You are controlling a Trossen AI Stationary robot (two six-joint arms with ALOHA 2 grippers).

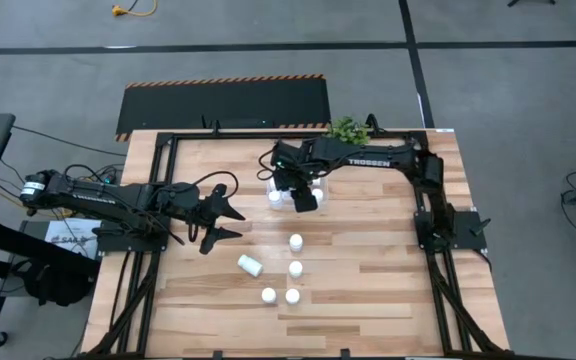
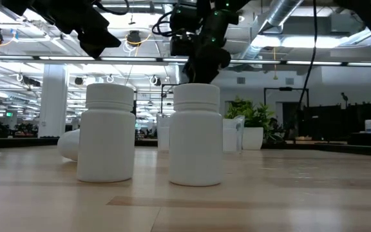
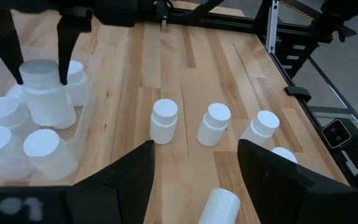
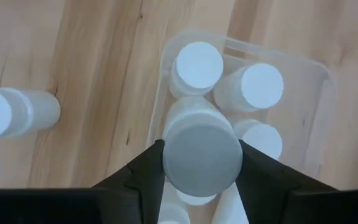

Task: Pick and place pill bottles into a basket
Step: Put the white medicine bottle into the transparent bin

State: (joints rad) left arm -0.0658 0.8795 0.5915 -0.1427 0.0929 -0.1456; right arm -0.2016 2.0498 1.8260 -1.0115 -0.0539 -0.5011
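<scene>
My right gripper [image 1: 304,196] is over the clear basket [image 1: 274,186] at the far middle of the table, shut on a white pill bottle [image 4: 201,158]. Several more white bottles stand in the basket [image 4: 199,65]. On the table nearer the front, several bottles stand upright [image 1: 295,242] and one lies on its side [image 1: 250,264]. My left gripper [image 1: 236,223] is open and empty, hovering left of the loose bottles. In the left wrist view its fingers [image 3: 194,163] point toward them. My right gripper pinches the bottle's upper part, at the cap [image 3: 41,73], between its two fingers, one on each side. The fingers come from above, pointing down. The bottle stays upright with its lower part among the bottles in the basket. Whether its base rests there I cannot tell.
A small green plant [image 1: 348,129] stands at the table's far edge behind the basket. Black frame rails [image 1: 158,190] run along the table's left, right and far sides. Two bottles [image 2: 108,132] stand close to the low camera at the front.
</scene>
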